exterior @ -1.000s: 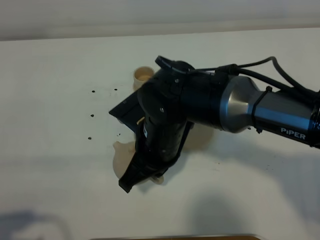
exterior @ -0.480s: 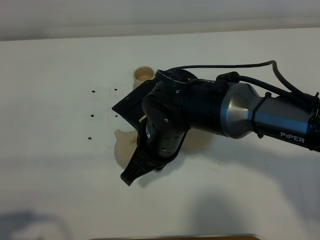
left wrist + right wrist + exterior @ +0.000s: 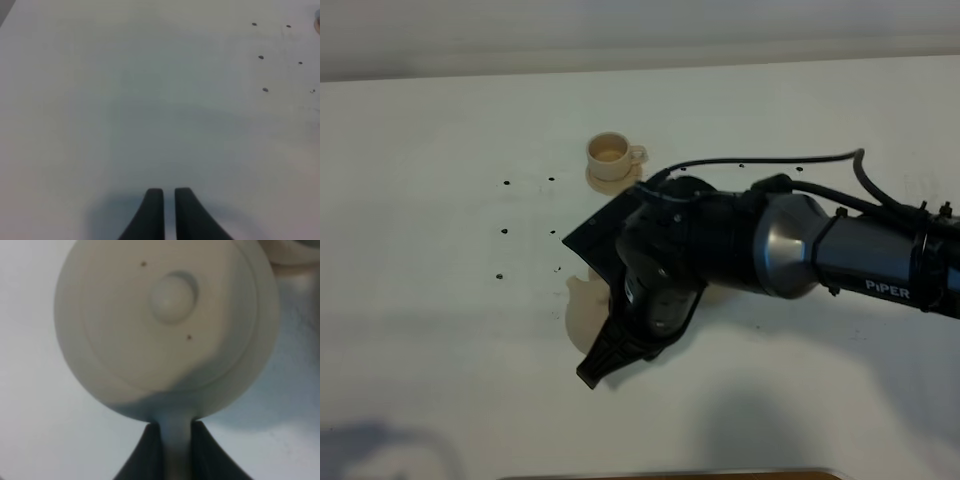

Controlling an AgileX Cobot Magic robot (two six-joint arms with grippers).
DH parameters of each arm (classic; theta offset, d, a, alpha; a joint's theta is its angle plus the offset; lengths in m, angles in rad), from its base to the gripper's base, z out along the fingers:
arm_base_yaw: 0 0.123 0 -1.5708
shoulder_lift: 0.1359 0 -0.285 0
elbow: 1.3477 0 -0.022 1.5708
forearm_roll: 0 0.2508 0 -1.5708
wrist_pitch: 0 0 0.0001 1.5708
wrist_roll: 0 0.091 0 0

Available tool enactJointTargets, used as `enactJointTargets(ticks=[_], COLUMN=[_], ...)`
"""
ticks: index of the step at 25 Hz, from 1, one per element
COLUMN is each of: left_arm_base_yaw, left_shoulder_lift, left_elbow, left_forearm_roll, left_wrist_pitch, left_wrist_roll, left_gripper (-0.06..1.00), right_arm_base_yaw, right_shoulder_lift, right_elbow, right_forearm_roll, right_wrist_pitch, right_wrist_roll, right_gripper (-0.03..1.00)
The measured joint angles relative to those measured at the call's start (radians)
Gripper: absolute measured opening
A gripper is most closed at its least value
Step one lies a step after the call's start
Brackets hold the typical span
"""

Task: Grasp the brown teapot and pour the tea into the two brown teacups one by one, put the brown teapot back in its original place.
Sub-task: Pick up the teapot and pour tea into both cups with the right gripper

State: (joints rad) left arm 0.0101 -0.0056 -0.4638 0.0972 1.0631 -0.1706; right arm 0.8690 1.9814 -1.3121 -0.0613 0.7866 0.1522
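Note:
The brown teapot (image 3: 580, 308) shows only as a pale edge left of my right arm. In the right wrist view its lid and knob (image 3: 172, 295) face the camera. My right gripper (image 3: 174, 440) is shut on the teapot's loop handle; in the high view the gripper (image 3: 605, 362) is at the table's middle. One brown teacup (image 3: 610, 152) stands on its little saucer behind the arm. The other teacup and the wide saucer are hidden under the arm. My left gripper (image 3: 168, 207) is shut and empty over bare table.
Several small black dots (image 3: 505, 232) mark the white table left of the teapot; they also show in the left wrist view (image 3: 260, 57). A pale rim (image 3: 295, 250) lies just beyond the teapot. A wooden edge (image 3: 670, 475) runs along the front.
My right arm has moved toward the front and slightly right with the teapot, uncovering the far teacup and its saucer.

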Motion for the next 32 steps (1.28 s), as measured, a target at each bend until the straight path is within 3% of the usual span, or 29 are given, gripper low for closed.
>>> enactJointTargets(ticks=[5, 10, 23, 32], left_arm_base_yaw=[0.0, 0.0, 0.0, 0.0], left_shoulder_lift=[0.0, 0.0, 0.0, 0.0], left_elbow=[0.0, 0.0, 0.0, 0.0], left_forearm_roll=[0.0, 0.0, 0.0, 0.0], left_wrist_pitch=[0.0, 0.0, 0.0, 0.0], left_wrist_roll=[0.0, -0.001, -0.001, -0.001], left_gripper=[0.12, 0.12, 0.12, 0.12], right_arm_base_yaw=[-0.009, -0.01, -0.011, -0.129], right_shoulder_lift=[0.001, -0.006, -0.241, -0.255], right_elbow=[0.073, 0.08, 0.082, -0.007], right_forearm_roll=[-0.008, -0.015, -0.101, -0.211], right_wrist_pitch=[-0.084, -0.097, 0.021, 0.071], right_wrist_roll=[0.014, 0.019, 0.009, -0.081], right_gripper=[0.08, 0.08, 0.08, 0.08])
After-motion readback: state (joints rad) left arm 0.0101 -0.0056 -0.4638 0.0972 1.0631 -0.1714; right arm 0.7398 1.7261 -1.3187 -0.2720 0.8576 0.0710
